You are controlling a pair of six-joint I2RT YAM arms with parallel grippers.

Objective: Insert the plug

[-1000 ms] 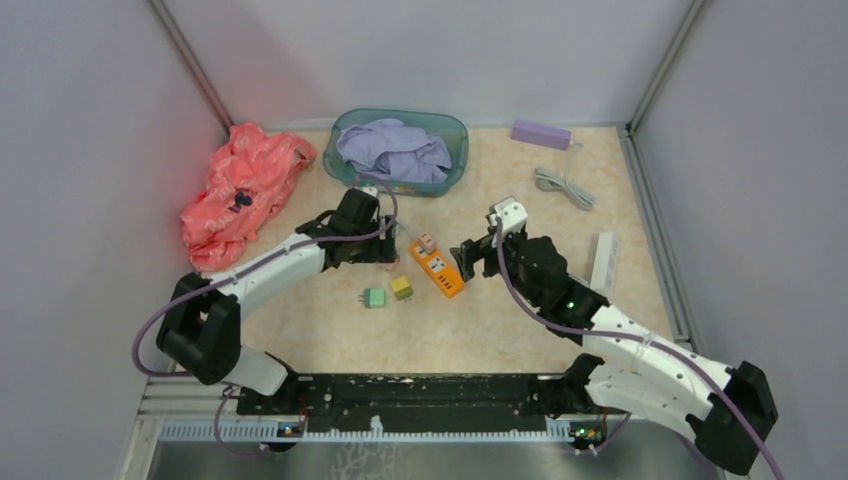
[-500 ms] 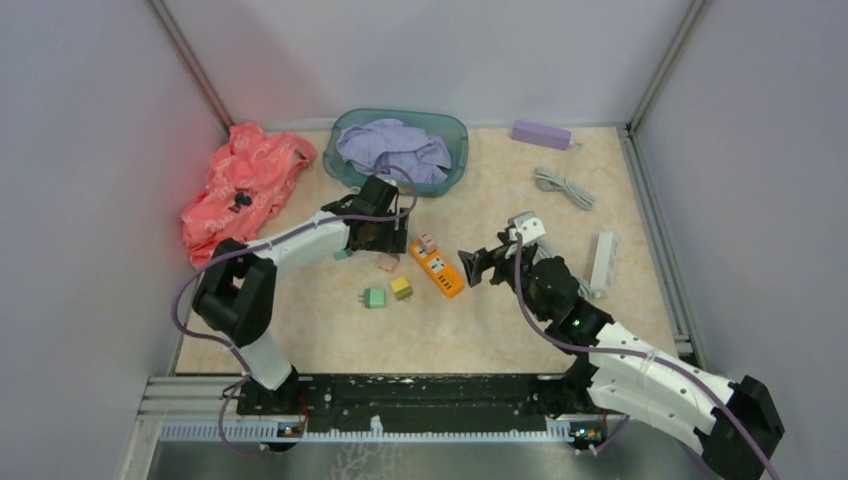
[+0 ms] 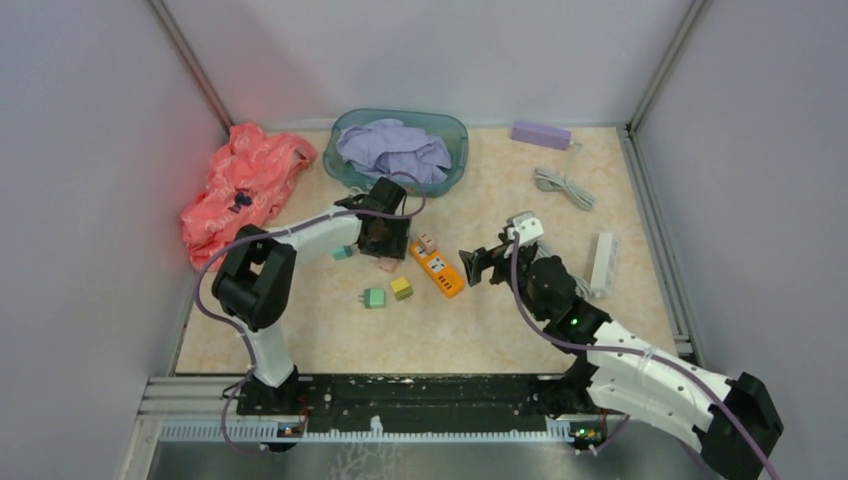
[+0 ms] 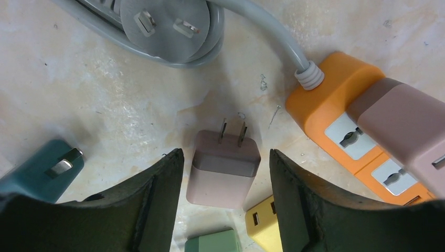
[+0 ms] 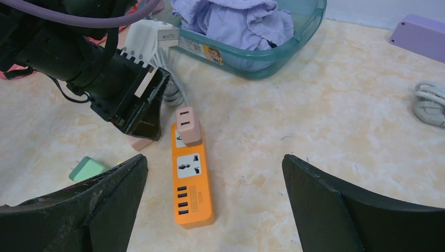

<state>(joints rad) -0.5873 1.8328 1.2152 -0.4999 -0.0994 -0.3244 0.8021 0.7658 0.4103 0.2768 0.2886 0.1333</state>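
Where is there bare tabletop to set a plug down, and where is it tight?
Bare: the front band between the green plug and the base rail; the stretch between the orange power strip, basket and grey cable. Crowded: beside that strip, where the left claw straddles the pink plug.

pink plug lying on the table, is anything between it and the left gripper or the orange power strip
Nothing visible. The small pink two-prong plug lies flat between the open fingers of the left gripper, with a thin gap on each side. Only bare marble-pattern table separates it from the orange plastic power strip, which has a free socket.
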